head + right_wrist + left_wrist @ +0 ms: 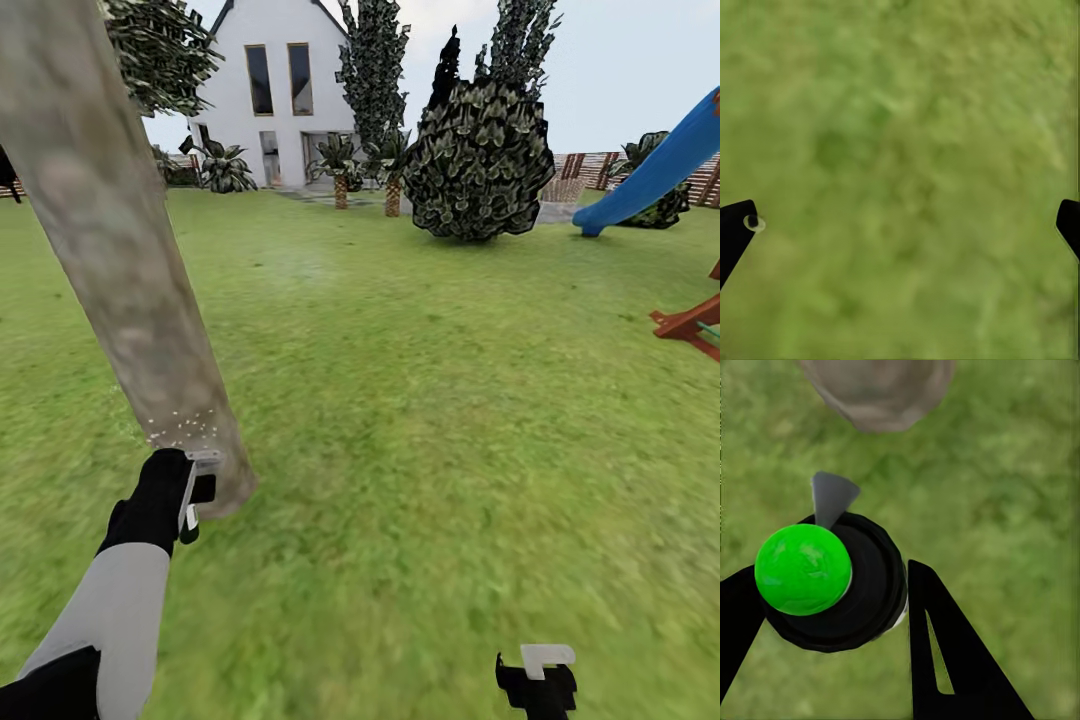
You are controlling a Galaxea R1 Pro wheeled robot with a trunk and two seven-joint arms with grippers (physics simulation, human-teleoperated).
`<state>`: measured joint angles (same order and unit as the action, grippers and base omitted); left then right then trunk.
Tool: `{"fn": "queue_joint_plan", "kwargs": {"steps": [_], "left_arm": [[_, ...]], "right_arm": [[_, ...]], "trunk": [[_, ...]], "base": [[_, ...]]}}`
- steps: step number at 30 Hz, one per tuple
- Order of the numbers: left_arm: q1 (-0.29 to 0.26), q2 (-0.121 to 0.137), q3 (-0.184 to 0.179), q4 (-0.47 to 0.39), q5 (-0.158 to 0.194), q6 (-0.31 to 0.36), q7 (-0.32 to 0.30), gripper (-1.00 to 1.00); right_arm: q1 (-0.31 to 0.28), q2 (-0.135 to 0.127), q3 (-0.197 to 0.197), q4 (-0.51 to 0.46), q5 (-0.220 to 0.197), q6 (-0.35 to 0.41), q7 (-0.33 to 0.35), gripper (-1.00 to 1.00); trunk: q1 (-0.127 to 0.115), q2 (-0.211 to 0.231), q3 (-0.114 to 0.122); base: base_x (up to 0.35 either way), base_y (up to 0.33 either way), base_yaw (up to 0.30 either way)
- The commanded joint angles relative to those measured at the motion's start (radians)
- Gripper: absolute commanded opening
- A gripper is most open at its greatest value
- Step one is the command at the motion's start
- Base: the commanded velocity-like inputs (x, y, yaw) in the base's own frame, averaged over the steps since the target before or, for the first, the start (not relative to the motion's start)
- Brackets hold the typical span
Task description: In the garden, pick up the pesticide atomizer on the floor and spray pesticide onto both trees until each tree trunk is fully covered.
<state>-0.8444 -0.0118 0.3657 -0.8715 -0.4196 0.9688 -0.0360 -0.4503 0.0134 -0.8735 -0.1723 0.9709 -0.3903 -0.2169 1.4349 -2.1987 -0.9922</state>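
The lawn (430, 420) takes up most of the head view, a wide green stretch running back to a white house (275, 95) at about 11 o'clock. The tree trunk (110, 240) is the next biggest thing, a thick pale grey-brown column leaning across the 9 to 10 o'clock side, with a patch of fine white specks (182, 428) low down near its base. A big dark round bush (480, 160) sits at around 1 o'clock, with a couple of small palms (340, 165) just left of it in front of the house. A blue slide (655, 165) comes in at 2 o'clock, with a bit of slatted wooden fence (585, 165) behind it and some red-brown wooden framing (690, 325) at 3 o'clock.

The left arm (105, 620) reaches up from 7 o'clock, and the left gripper (190, 495) sits right at the foot of the trunk, touching or almost touching it. In the left wrist view its two black fingers (945, 652) are clamped on either side of the sprayer (832, 581), a black round body with a bright green cap and a grey nozzle pointing at the trunk base (877, 390) just ahead.

The right gripper (538, 675) hangs low at 5 o'clock over bare grass. In the right wrist view its fingertips (735, 236) sit far apart at the frame edges, jaws spread wide with nothing between them but lawn.
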Motion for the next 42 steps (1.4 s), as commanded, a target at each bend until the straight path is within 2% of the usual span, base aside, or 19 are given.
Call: {"fn": "queue_joint_plan", "kwargs": {"steps": [1, 3, 4, 6, 9, 12, 15, 17, 20, 29, 33, 37, 42], "left_arm": [[0.001, 0.002, 0.005, -0.001, -0.004, 0.002, -0.005, -1.00], [0.016, 0.021, 0.007, -0.001, -0.005, 0.000, -0.005, -1.00], [0.037, 0.049, 0.007, -0.001, -0.003, -0.002, -0.006, -1.00], [0.049, 0.065, 0.008, 0.000, -0.001, -0.003, -0.007, -1.00], [0.053, 0.056, 0.005, 0.002, 0.002, -0.018, -0.005, -1.00], [0.054, 0.044, 0.006, 0.052, 0.002, -0.039, -0.005, -1.00], [0.076, 0.044, 0.007, 0.101, -0.001, -0.137, -0.003, -1.00], [0.084, 0.038, 0.005, 0.108, 0.002, -0.158, -0.003, -1.00], [0.087, 0.024, 0.004, 0.112, -0.001, -0.166, -0.002, -1.00], [0.118, 0.039, 0.007, 0.114, -0.007, -0.170, -0.002, -1.00], [0.118, 0.035, 0.004, 0.114, -0.008, -0.170, -0.001, -1.00], [0.118, 0.029, 0.004, 0.114, -0.002, -0.168, 0.053, -1.00], [0.118, 0.027, 0.007, 0.112, 0.002, -0.167, 0.062, -1.00]], "right_arm": [[-0.001, 0.000, -0.007, 0.000, 0.011, -0.002, -0.004, 1.00], [-0.001, 0.000, -0.007, 0.000, 0.011, -0.002, -0.004, 1.00], [-0.001, 0.000, -0.007, 0.000, 0.010, -0.002, -0.004, 1.00], [-0.001, 0.000, -0.007, 0.000, 0.010, -0.002, -0.004, 1.00], [-0.001, 0.000, -0.007, 0.000, 0.010, -0.002, -0.004, 1.00], [-0.001, 0.000, -0.007, 0.000, 0.009, -0.002, -0.004, 1.00], [-0.001, 0.000, -0.007, 0.000, 0.010, -0.002, -0.004, 1.00], [-0.001, 0.000, -0.007, 0.000, 0.010, -0.002, -0.004, 1.00], [-0.001, 0.000, -0.007, 0.000, 0.010, -0.002, -0.004, 1.00], [-0.001, 0.000, -0.007, 0.000, 0.009, -0.002, -0.005, 1.00], [-0.001, 0.000, -0.007, 0.000, 0.009, -0.002, -0.004, 1.00], [-0.001, 0.000, -0.007, 0.000, 0.009, -0.002, -0.004, 1.00], [-0.001, 0.000, -0.007, 0.000, 0.009, -0.002, -0.004, 1.00]], "trunk": [[0.000, 0.000, -0.001], [0.000, 0.000, -0.001], [0.000, 0.000, -0.001], [0.000, 0.000, -0.001], [0.000, 0.000, -0.001], [0.000, 0.000, -0.001], [0.000, 0.000, -0.001], [0.000, 0.000, -0.001], [0.000, 0.000, -0.001], [0.000, 0.000, -0.001], [0.000, 0.000, -0.001], [0.000, 0.000, -0.001], [0.000, 0.000, -0.001]], "base": [[0.241, -0.194, 0.000], [0.241, -0.192, 0.000], [0.242, -0.183, 0.000], [0.244, -0.176, 0.000], [0.178, -0.084, 0.082], [0.025, -0.008, 0.254], [0.003, -0.001, 0.274], [0.006, -0.003, 0.277], [0.163, -0.105, 0.183], [0.261, -0.157, 0.010], [0.243, -0.184, 0.004], [0.037, -0.265, 0.198], [0.002, -0.276, 0.272]]}}
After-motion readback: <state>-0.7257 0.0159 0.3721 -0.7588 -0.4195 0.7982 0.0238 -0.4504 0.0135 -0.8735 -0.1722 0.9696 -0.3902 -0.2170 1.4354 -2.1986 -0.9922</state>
